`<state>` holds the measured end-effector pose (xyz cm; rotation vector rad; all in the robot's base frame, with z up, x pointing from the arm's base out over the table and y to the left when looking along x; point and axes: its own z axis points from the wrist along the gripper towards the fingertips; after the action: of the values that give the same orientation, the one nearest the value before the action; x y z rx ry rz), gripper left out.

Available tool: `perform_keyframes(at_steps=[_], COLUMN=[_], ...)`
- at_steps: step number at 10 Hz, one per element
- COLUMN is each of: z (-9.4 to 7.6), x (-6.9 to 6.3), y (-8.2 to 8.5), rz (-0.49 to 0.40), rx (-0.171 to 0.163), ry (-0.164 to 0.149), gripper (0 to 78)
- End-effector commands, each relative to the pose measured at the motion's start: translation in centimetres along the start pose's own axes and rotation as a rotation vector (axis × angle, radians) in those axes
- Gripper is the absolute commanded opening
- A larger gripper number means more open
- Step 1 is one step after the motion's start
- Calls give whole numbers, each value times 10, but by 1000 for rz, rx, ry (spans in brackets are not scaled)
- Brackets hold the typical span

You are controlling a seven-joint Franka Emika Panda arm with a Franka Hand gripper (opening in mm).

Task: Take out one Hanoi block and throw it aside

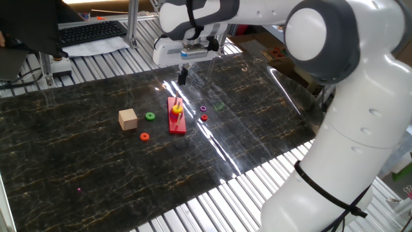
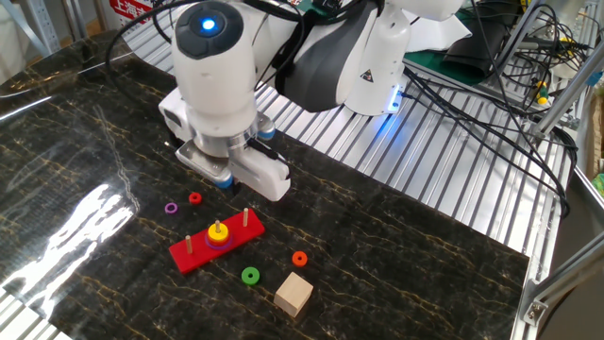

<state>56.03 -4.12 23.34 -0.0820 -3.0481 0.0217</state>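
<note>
Pincer [image 1: 183, 77] above table; green ring [image 1: 150, 116] beside cube [image 1: 128, 119].

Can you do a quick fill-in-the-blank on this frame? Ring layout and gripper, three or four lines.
1. The ring on the middle peg of the red base is ____.
2. The green ring lies flat on the mat, next to the tan wooden ____.
3. The small purple ring lies beside a small ____ ring.
4. The gripper hangs above the mat, holding ____.

Missing words: yellow; cube; red; nothing
</note>
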Motion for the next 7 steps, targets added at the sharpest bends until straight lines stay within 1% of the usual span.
perform_keyframes(at_steps=[1,4,5,7], z=[-3,-17,-21,-25], x=[0,8,10,13], y=[-1,-9,-13,-15], rz=[-3,-27,-39,-34], rx=[-10,-21,-22,-25], ry=[-28,-28,-32,-60], gripper=[11,11,11,11])
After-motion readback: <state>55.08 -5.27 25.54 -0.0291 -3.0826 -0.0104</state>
